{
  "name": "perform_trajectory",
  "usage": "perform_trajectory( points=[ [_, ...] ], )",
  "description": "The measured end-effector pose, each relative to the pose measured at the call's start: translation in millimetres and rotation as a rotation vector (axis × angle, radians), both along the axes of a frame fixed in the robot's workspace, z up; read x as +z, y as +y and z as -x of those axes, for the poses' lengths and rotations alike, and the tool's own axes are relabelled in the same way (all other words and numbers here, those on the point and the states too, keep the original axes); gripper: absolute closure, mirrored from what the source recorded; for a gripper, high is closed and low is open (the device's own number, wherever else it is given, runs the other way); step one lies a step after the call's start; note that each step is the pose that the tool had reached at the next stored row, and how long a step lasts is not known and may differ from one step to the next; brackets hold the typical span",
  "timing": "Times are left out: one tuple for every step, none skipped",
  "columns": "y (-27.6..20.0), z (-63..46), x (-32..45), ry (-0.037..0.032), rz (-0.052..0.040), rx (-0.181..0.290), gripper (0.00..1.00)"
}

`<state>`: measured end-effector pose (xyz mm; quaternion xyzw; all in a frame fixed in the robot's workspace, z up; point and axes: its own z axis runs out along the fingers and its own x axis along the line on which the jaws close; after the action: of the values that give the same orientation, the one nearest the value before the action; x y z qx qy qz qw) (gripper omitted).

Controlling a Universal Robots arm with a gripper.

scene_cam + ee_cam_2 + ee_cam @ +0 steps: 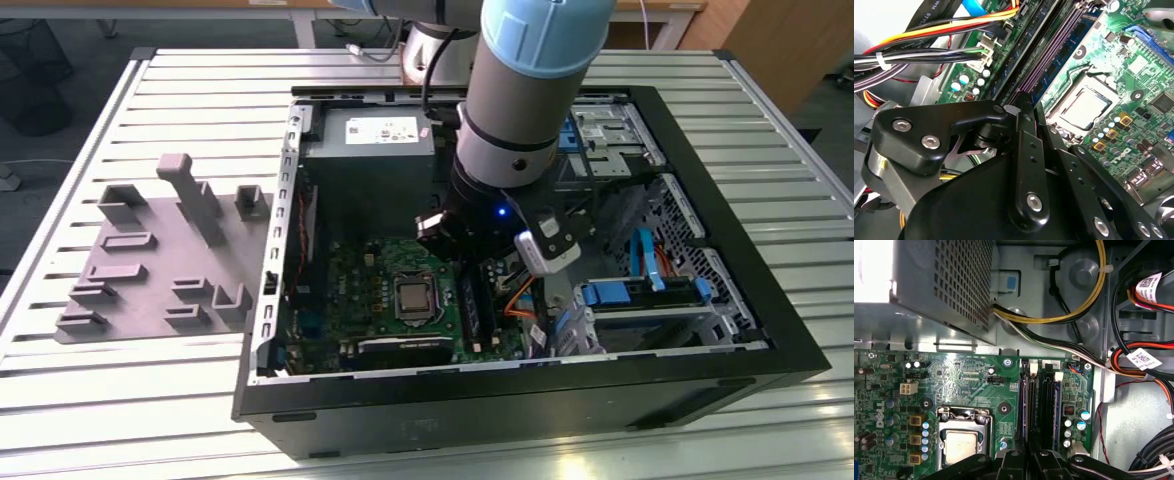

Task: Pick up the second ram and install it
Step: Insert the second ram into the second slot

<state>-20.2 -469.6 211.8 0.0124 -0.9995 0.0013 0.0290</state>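
We see a ribbed metal table [160, 90] bearing an open black computer case [747, 330], laid on its side. The grey and light-blue robot arm [527, 90] reaches down into the case from above. On the exterior view's left, a grey plastic fixture plate with upright holders [147, 260] lies on the table beside the case.

Inside the case, the silver perforated power supply box [939, 285] sits at the far end. Below it lies the green motherboard [964, 375] with its square metal processor socket [961, 442]. Bundled yellow, white and black cables [1054, 315] run from the power supply past the board's edge.

The long black memory slots [1039, 405] stand beside the socket. The second ram [1016, 52], a thin blue-green stick with small dark chips, stands on edge at the side of the slots nearest the socket. Its long axis runs parallel to the other slots. One end points toward the power supply and the other away from it.

The gripper hovers low over the slot bank around the middle of its length, its jaws drawn close together with no gap showing. We cannot tell whether it touches the stick.
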Motion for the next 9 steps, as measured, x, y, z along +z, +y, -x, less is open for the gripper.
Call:
perform_trajectory(
  points=[
    [0.0,0.0,-0.1,0.0,-0.0001,0.0,0.86],
    [0.0,0.0,-0.1,0.0,-0.0001,0.0,0.86],
    [0.0,0.0,-0.1,0.0,-0.0001,0.0,0.86],
    [0.0,0.0,-0.2,-0.0001,-0.0002,0.0,0.86],
    [-0.2,0.0,-0.3,-0.0001,-0.0003,0.0,0.86],
    [-0.6,-0.1,-0.3,-0.0001,-0.0004,0.0,0.86],
    [-1.0,-0.2,-0.2,-0.0001,-0.0002,0.0,0.86],
    [-1.3,-0.3,-0.1,0.0,-0.0001,0.0,0.86],
    [-1.5,-0.4,-0.2,-0.0001,-0.0001,0.0,0.86]
  ],
)
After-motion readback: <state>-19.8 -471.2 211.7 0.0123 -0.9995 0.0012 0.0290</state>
